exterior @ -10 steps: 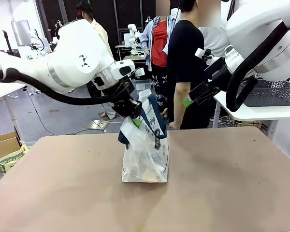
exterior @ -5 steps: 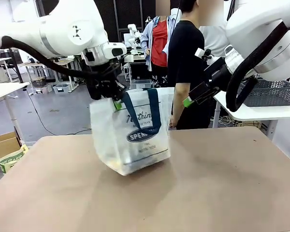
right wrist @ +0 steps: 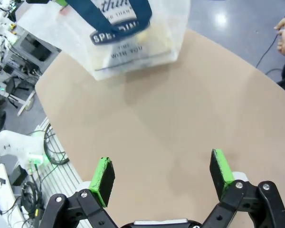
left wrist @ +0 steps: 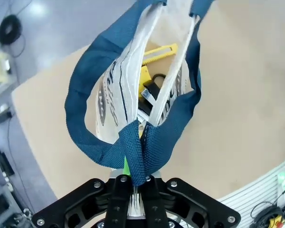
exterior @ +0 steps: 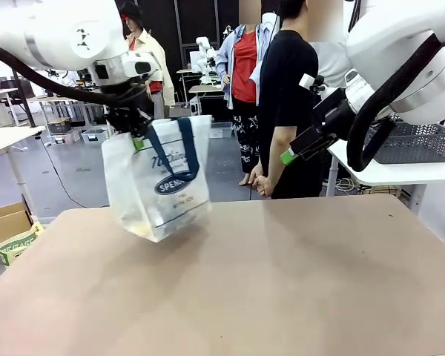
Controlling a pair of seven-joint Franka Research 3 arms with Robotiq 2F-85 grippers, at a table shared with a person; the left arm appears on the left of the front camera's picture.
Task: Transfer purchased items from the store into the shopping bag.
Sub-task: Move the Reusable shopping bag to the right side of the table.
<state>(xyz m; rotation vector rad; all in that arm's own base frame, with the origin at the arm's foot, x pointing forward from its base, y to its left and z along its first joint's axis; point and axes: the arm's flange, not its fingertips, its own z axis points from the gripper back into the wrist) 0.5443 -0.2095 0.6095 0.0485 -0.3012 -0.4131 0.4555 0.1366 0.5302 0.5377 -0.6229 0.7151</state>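
A busy lab behind, and up front one wide tan table [exterior: 282, 282] with its whole middle and right side bare, near edge to far edge. One bag [exterior: 162, 178], translucent white with navy straps, hangs tilted over the table's far left, its bottom corner low over the surface near the left edge; contact there is hard to call. The left gripper [exterior: 137, 137] has its fingers pressed together on the bag's gathered straps, and the left wrist view shows both navy loops bunched right at the fingertips. Down through the bag's open mouth, the items [left wrist: 152, 80] sit inside: yellow packaging and something dark, too jumbled to count. The right gripper [right wrist: 162, 176] hangs high on the right, pads spread wide with nothing between them, well apart from the bag. Its wrist view looks down on open tabletop, the bag at the far side. One person [exterior: 285, 96] in black stands at the far edge, a hand [exterior: 261, 185] low by the table's rim. One grey basket [exterior: 415, 142] sits on a white side table at the far right.
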